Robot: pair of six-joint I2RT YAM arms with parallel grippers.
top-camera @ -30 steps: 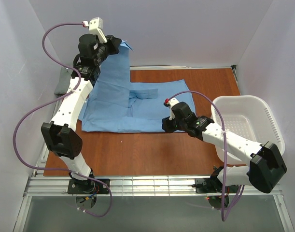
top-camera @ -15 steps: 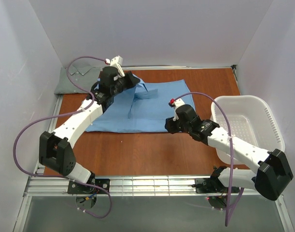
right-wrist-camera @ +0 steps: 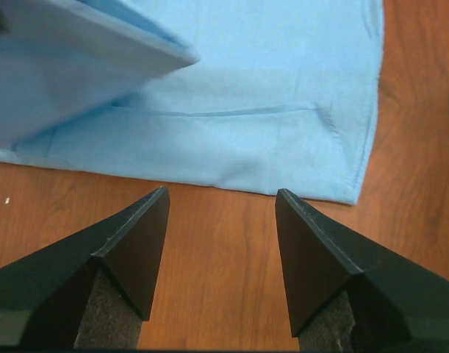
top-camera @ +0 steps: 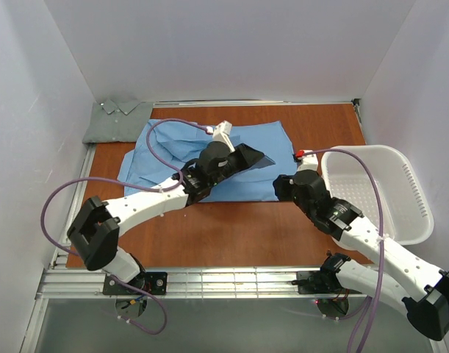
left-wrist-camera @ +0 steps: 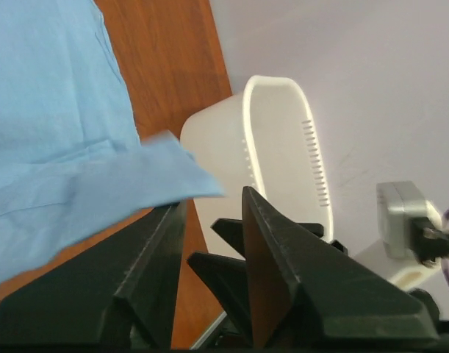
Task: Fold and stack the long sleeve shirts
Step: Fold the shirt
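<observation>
Cloth in mid-fold: the light blue shirt (top-camera: pixel 154 151) lies spread across the middle of the wooden table (top-camera: pixel 231 228), its long axis running left to right. The left gripper (top-camera: pixel 257 159) reaches over its right half. A loose flap of blue fabric hangs at the left gripper's fingertips in the wrist view, but whether the narrowly parted jaws actually pinch it cannot be told.

The right gripper (right-wrist-camera: pixel 220 195) hovers with jaws spread wide and empty over bare wood, just off the shirt's near-right corner. The hem runs crosswise just beyond its fingertips, so the garment lies ahead of it and to its left. Judging by that, the right arm is the nearer one to that corner, while the left arm already sits over the cloth.

The grey-green shirt (top-camera: pixel 117 121) rests well apart at the far-left corner, and the white basket (top-camera: pixel 371 151) stands at the right edge.
</observation>
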